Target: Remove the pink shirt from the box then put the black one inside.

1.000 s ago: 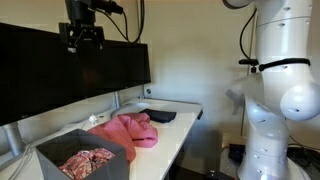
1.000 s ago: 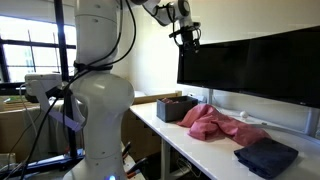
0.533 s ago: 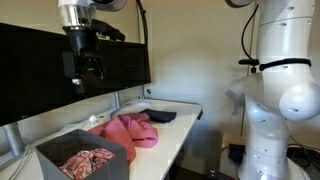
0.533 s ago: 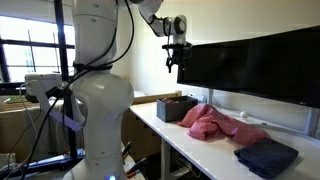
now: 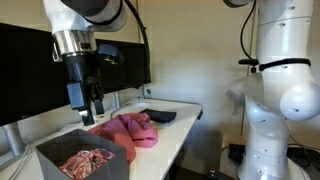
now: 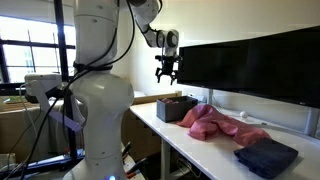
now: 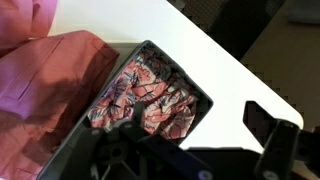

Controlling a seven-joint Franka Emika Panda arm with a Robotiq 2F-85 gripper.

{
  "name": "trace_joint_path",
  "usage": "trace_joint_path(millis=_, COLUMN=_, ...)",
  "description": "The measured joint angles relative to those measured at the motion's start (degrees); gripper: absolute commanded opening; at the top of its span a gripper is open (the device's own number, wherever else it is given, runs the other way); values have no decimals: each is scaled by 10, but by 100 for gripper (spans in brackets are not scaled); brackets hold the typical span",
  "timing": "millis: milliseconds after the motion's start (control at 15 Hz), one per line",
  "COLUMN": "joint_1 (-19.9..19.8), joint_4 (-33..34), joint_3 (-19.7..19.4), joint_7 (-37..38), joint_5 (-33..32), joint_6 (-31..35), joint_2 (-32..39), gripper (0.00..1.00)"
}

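Nearest in an exterior view, a dark grey rectangular open-top box point(image 5: 55, 152) is seen at the end of a white desk point(image 5: 178, 133), and a crumpled pink patterned cloth point(image 5: 90, 162) is held inside it. In the wrist view the box is seen from above, with the patterned cloth filling most of it. Above the box the black tool point(image 5: 86, 106) is hung in the air from the arm, its jaws spread wide with nothing gripped between them, well clear of the box and the cloth. Just beyond the box, a plain pink shirt point(image 5: 133, 130) is heaped on the desk and pressed against the box's wall. Farther along, a black folded shirt point(image 5: 160, 116) is laid flat near the pink one. Behind these, a wide black monitor point(image 5: 25, 70) is stood along the desk's back edge.
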Motion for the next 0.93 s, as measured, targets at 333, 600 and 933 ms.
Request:
trace_joint_path(millis=333, joint_1=7, joint_4=-42, joint_3=16, joint_7=64, joint_5=-111, joint_6=120, joint_2=15, gripper=100)
trace_joint_path(millis=600, joint_1=10, joint_4=-48, joint_3=17, joint_7=132, joint_5=-167, joint_6=193, joint_2=52, gripper=100)
trace_joint_path(millis=933, joint_1=25, joint_4=-54, joint_3=11, joint_7=213, joint_5=-242, joint_6=233, joint_2=107, gripper=100)
